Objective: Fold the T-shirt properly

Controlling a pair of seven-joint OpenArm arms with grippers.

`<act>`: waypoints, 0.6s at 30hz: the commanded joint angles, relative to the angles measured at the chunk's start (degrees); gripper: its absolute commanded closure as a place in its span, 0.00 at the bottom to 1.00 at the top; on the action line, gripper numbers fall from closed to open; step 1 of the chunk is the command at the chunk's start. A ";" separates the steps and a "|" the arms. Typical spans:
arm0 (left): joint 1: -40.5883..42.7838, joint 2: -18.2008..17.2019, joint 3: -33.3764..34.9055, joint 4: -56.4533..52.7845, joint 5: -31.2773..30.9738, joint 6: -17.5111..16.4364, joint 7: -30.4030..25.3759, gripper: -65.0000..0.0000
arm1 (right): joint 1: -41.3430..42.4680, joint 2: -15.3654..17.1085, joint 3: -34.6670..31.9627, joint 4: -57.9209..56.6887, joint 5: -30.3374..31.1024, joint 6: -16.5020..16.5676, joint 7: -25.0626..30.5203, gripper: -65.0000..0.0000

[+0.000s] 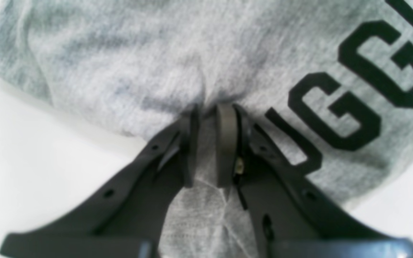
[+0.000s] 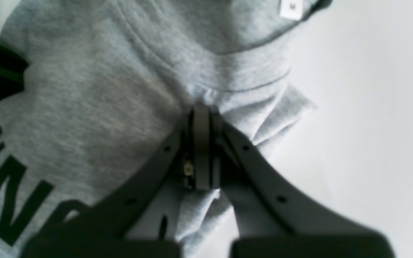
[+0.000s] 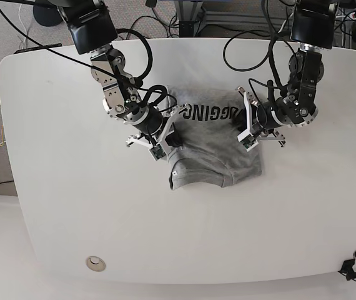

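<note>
White tabletop [image 3: 72,206] carries the grey T-shirt [image 3: 215,147], stretched sideways between both grippers, its lettering line running arm to arm. Left gripper [image 1: 210,111] is pinched narrow on a fabric bunch; right gripper [image 2: 202,107] is clamped tight on cloth beside the ribbed neck [image 2: 235,77].

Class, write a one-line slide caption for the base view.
Both grippers, left gripper and right gripper, pinch the grey T-shirt on the white table.
</note>
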 commanded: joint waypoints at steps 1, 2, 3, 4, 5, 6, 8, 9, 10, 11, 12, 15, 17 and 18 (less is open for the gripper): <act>-0.70 -0.80 -0.40 1.39 -0.22 -0.06 -0.27 0.89 | 0.39 0.04 1.52 0.90 -0.42 0.21 0.38 1.00; -0.70 -0.80 -0.58 2.18 -0.22 -0.06 -0.36 0.89 | 0.31 0.04 1.70 0.99 -0.42 0.21 0.55 1.00; -0.61 -0.89 -1.46 2.79 -0.22 -0.06 -0.36 0.89 | 0.31 0.04 1.70 2.13 -0.51 -0.14 0.55 1.00; -0.52 -0.89 -3.04 3.85 -0.13 -0.06 -0.36 0.89 | 0.22 0.04 1.70 3.72 -0.60 -0.23 0.55 1.00; -0.52 -0.80 -4.80 4.46 -0.13 -0.06 -0.36 0.89 | -0.40 0.13 1.70 5.21 -0.69 -0.32 0.55 1.00; -0.17 -0.71 -7.08 4.64 -0.13 -0.06 -0.44 0.89 | -1.01 0.48 2.23 7.14 -1.66 -0.32 0.64 1.00; 0.88 -0.45 -11.30 5.61 -0.13 -0.06 -2.11 0.89 | -2.59 0.57 4.07 10.31 -4.38 -0.32 0.64 1.00; 2.11 -0.36 -13.15 6.40 -0.13 -0.06 -4.22 0.89 | -3.74 0.57 5.04 11.89 -5.88 -0.32 0.73 1.00; 3.61 -0.36 -14.29 7.10 -0.13 -0.06 -7.30 0.89 | -4.88 0.57 6.18 13.47 -7.37 -0.32 0.90 1.00; 4.93 -0.36 -15.08 7.63 -0.13 -0.06 -10.20 0.89 | -6.29 0.57 7.24 14.79 -8.51 -0.32 1.87 1.00; 6.60 -0.36 -15.70 8.07 -0.13 -0.06 -13.46 0.89 | -8.22 0.57 8.91 16.11 -9.57 -0.32 3.37 1.00; 11.96 -0.36 -17.28 9.48 -0.13 0.78 -21.72 0.89 | -13.76 0.57 13.04 18.57 -10.80 -0.32 9.61 1.00; 15.92 -0.09 -18.95 10.62 -0.13 2.36 -26.73 0.89 | -17.54 0.57 15.59 19.19 -10.80 -0.32 14.00 1.00; 17.23 0.43 -19.57 11.06 -0.22 2.71 -28.40 0.89 | -19.12 0.57 16.47 19.63 -10.80 -0.32 15.59 1.00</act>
